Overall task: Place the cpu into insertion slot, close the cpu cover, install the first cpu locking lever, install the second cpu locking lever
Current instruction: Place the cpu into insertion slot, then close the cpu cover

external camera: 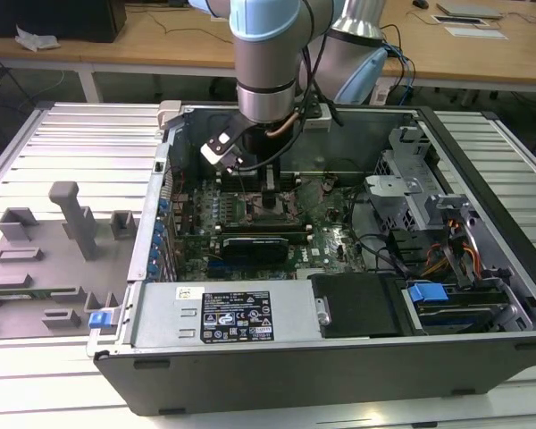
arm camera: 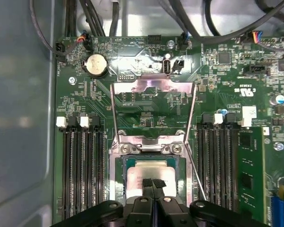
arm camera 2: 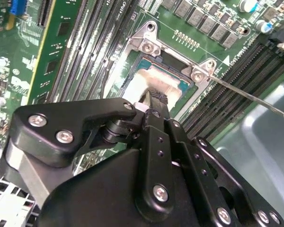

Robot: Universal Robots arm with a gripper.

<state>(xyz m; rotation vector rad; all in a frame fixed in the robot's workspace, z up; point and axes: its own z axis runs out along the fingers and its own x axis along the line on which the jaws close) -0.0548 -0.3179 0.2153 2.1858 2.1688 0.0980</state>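
The cpu (arm camera: 151, 169) lies flat in the insertion slot (arm camera: 115, 171), its pale metal top showing inside the shiny rim. In the second wrist view the cpu (arm camera 2: 173, 81) sits within the slot's rim (arm camera 2: 143, 46). My gripper (arm camera: 154, 183) is shut, fingertips together just over the chip's near edge, holding nothing; whether they touch it I cannot tell. The cpu cover (arm camera: 151, 86) stands swung open beyond the slot. One thin locking lever (arm camera 2: 248, 96) sticks out, unlatched, beside the slot. In the exterior view my gripper (external camera: 270, 190) reaches down into the open computer case.
Black memory slots (arm camera: 80, 165) flank the socket on both sides. A green card (arm camera: 251, 175) stands on one side, a coin battery (arm camera: 96, 64) and cables (arm camera: 85, 19) beyond. Case walls (external camera: 482, 188), drive bays (external camera: 429, 214) and a grey fixture tray (external camera: 45, 259) surround.
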